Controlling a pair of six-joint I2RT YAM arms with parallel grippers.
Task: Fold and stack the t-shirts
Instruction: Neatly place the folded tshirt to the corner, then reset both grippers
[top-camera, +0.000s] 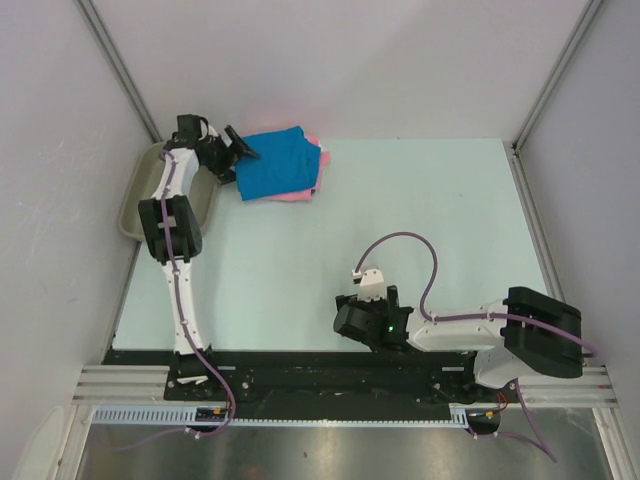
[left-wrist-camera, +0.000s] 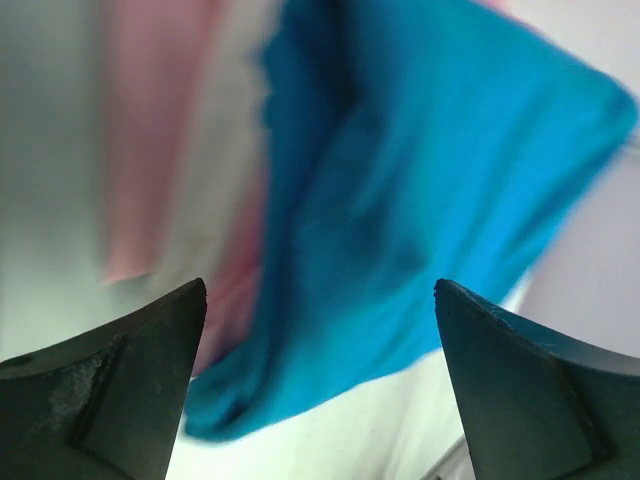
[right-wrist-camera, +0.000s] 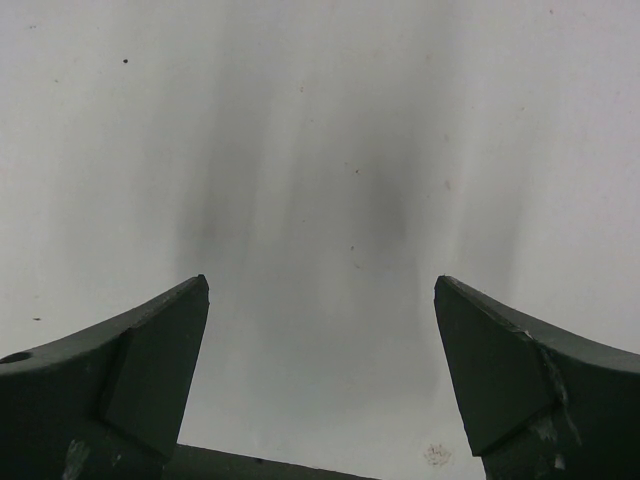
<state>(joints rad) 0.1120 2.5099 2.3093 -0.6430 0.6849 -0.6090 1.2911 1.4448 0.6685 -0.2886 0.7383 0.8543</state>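
Note:
The bright blue t-shirt (top-camera: 276, 162) lies folded on top of the light pink t-shirt (top-camera: 300, 194) at the back left of the table. Pink edges show at the right and the front. My left gripper (top-camera: 240, 147) is open and empty at the blue shirt's left edge. In the left wrist view the blue t-shirt (left-wrist-camera: 420, 200) fills the frame beyond the open left gripper (left-wrist-camera: 320, 330), with the pink t-shirt (left-wrist-camera: 150, 130) to its left. My right gripper (top-camera: 352, 318) is open and empty, low over bare table near the front; the right wrist view shows the right gripper (right-wrist-camera: 320, 330) over bare surface.
A grey-beige plastic tray (top-camera: 138, 208) stands at the table's left edge, under my left arm. The pale green table top (top-camera: 420, 210) spreads to the right of the shirts. Grey enclosure walls rise at the back and both sides.

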